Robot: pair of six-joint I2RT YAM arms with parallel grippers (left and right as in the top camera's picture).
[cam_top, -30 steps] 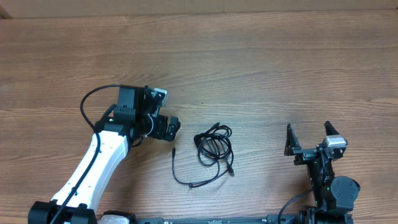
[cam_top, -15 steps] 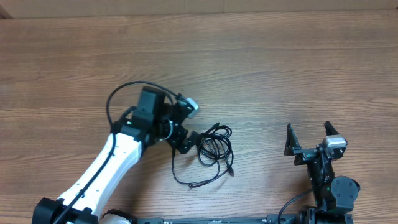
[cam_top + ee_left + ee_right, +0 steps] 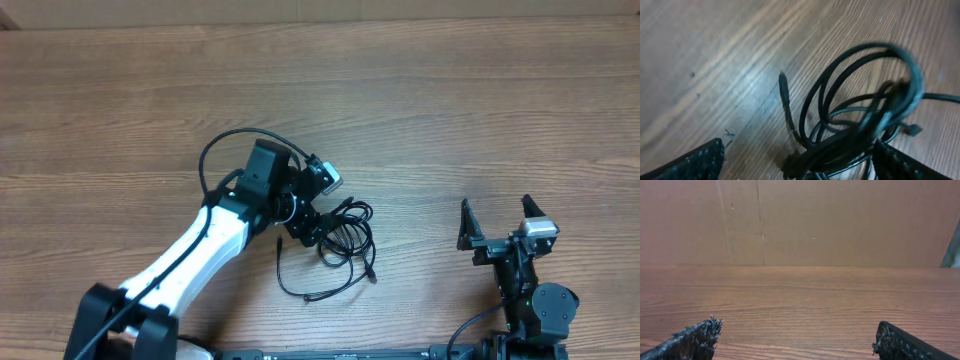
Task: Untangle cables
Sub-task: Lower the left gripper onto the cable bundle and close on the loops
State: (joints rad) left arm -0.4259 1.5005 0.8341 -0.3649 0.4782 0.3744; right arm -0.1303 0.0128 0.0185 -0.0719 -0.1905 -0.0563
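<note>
The cables (image 3: 346, 232) lie as a small knot of thin black loops near the middle of the wooden table, and one loose strand (image 3: 300, 292) curves off toward the front left. My left gripper (image 3: 318, 222) is above the knot's left edge. Seen from the left wrist, the cables (image 3: 860, 100) fill the right side of the frame. The left gripper (image 3: 800, 167) is open, with its fingertips (image 3: 700, 162) wide apart on either side of the lower loops. A plug end (image 3: 783, 82) points up on the wood. My right gripper (image 3: 495, 222) stands open at the front right, apart from the cables, which its own view (image 3: 797, 347) does not show.
The left arm's thick black wire (image 3: 235, 140) arcs above its wrist. A brown cardboard wall (image 3: 800, 220) stands behind the table's far edge (image 3: 320, 22).
My left arm has swung right, and its gripper has come from above bare wood to above the left edge of the cable knot. The right arm has not moved.
</note>
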